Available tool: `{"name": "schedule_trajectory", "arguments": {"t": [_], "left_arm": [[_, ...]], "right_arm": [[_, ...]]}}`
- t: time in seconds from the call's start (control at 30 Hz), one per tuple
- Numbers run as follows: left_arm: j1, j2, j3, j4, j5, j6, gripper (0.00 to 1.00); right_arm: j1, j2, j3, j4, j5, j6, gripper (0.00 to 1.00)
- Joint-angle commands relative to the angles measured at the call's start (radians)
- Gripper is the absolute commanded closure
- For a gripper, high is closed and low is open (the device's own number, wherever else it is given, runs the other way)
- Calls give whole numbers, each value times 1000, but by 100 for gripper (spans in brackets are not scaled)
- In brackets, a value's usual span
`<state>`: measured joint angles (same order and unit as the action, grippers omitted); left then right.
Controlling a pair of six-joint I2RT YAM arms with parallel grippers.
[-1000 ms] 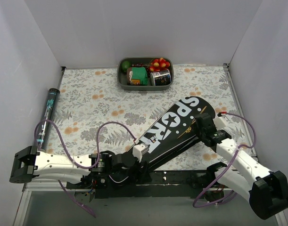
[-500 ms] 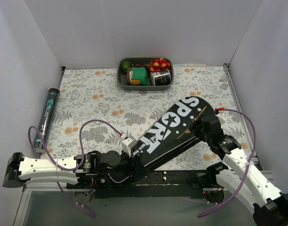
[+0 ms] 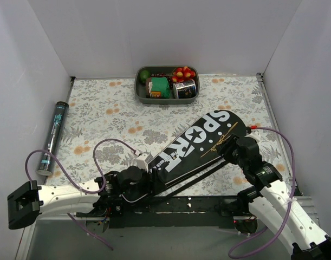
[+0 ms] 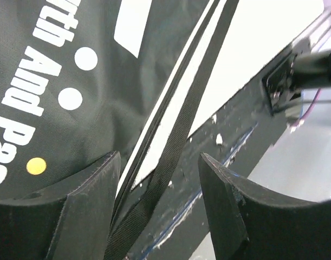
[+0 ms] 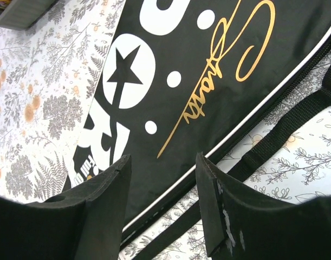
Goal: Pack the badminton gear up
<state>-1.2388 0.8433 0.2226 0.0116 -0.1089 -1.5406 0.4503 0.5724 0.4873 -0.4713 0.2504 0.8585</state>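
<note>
The long black cover [image 3: 200,143] lettered "SPORT" lies slantwise on the flowered table, wide end far right, narrow end near the left arm. In the right wrist view the cover [image 5: 208,70] fills the top. Its black strap [image 3: 200,176] runs along the near side. My left gripper [image 3: 152,174] is at the narrow end. It stands open [image 4: 158,162], with the strap [image 4: 181,124] running between its fingers and the cover's edge [image 4: 62,81] by the left one. My right gripper [image 3: 234,149] is at the wide end's near edge, open [image 5: 162,162] over the white-piped edge, with the strap [image 5: 273,141] beside it.
A grey oval tray [image 3: 139,92] of toy food stands at the back centre. A dark tube [image 3: 52,135] lies along the left wall. White walls close in the left, back and right. The arms' black base rail [image 3: 198,205] runs along the near edge.
The cover has settled lower and flatter, and its strap now shows stretched along its near side. The left gripper has shifted along the narrow end. The right gripper has risen a little at the wide end's near edge.
</note>
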Motion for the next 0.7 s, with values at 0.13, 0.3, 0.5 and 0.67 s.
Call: {"name": "schedule_trajectory", "arguments": {"t": [0.13,0.3,0.5,0.67], "left_arm": [[216,83,-11,77,158,33,41],[341,287,40,116,241,45,41],[501,384,109,133,311,100,42],[652,375,138,82,350,157,41]], "right_arm": [[5,-19,-18,0,-23,-32,44],[5,24,10,-19,-14,-61,44],[5,102,51,-61,30,-128,43],[4,176,89,-62,55,-167,43]]}}
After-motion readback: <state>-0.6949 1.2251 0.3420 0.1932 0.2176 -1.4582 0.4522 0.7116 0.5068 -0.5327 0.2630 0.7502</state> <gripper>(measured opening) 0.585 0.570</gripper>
